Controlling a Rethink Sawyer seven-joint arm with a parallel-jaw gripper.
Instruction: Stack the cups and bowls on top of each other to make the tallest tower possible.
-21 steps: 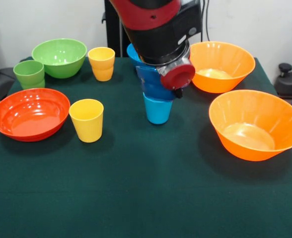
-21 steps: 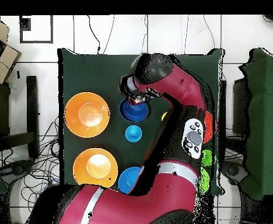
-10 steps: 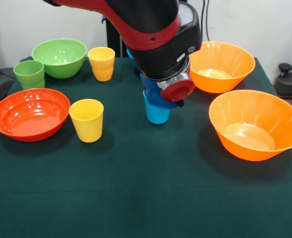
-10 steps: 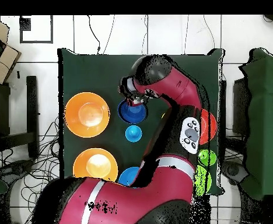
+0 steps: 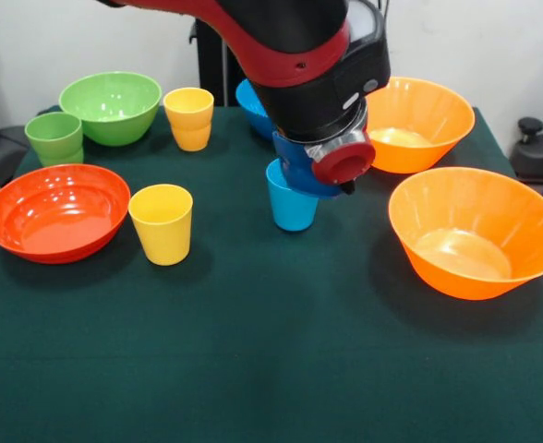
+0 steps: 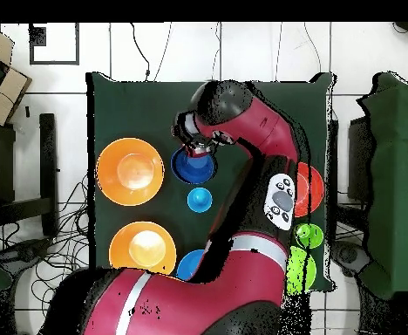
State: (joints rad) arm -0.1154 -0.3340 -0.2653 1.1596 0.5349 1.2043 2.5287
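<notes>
The gripper carries the dark blue bowl just above the light blue cup near the desk's middle; jaws closed on its rim.

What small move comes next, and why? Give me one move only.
Probably shift the dark blue bowl away from the light blue cup, to the right and up in the front view. From above, the bowl lies beside the cup rather than over it. From the front, under the arm, it only overlaps one side of the cup's rim.
</notes>
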